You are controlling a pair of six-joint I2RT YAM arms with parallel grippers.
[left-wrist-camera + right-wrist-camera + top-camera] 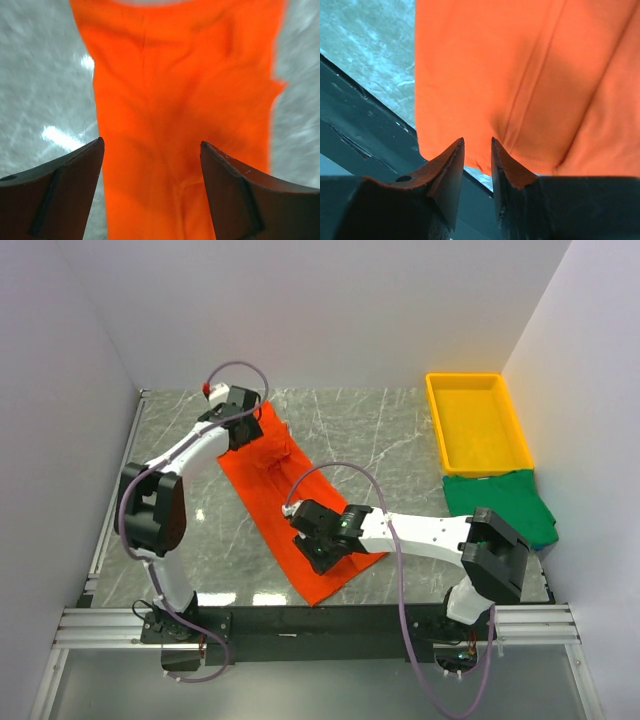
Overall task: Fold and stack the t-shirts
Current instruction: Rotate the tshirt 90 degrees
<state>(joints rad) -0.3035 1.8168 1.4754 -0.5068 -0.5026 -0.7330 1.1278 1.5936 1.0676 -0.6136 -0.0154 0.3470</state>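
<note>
1. Where it lies across the grey marbled table (400, 430), the orange-red t-shirt (270, 510) forms a long band running diagonally from the far left to the near middle. It is mostly flat, with some bunching at its far end.
2. Its near end reaches almost to the black rail (330, 620) at the table's near edge.
3. The dark green t-shirt (500, 502) sits on the right side, folded into a compact shape, just on the near side of the yellow tray (437, 425) and well apart from the orange-red one.
4. The left gripper (250, 437) is over the far end of the orange-red t-shirt, and the right gripper (320, 558) is over its near end.
5. The top view shows the whole layout, both shirts and the tray, but not how either pair of jaws stands.
6. The left wrist view supplies that for the left arm. Its dark fingers (75, 170) are spread wide, with blurred orange cloth filling the space between them and marble showing on both sides.
7. The right wrist view shows a seam line running down the cloth, and the shirt's near edge close to the rail. The jaws there are drawn almost together, but with a clear gap between the tips. Whether they nip the hem I cannot tell.
</note>
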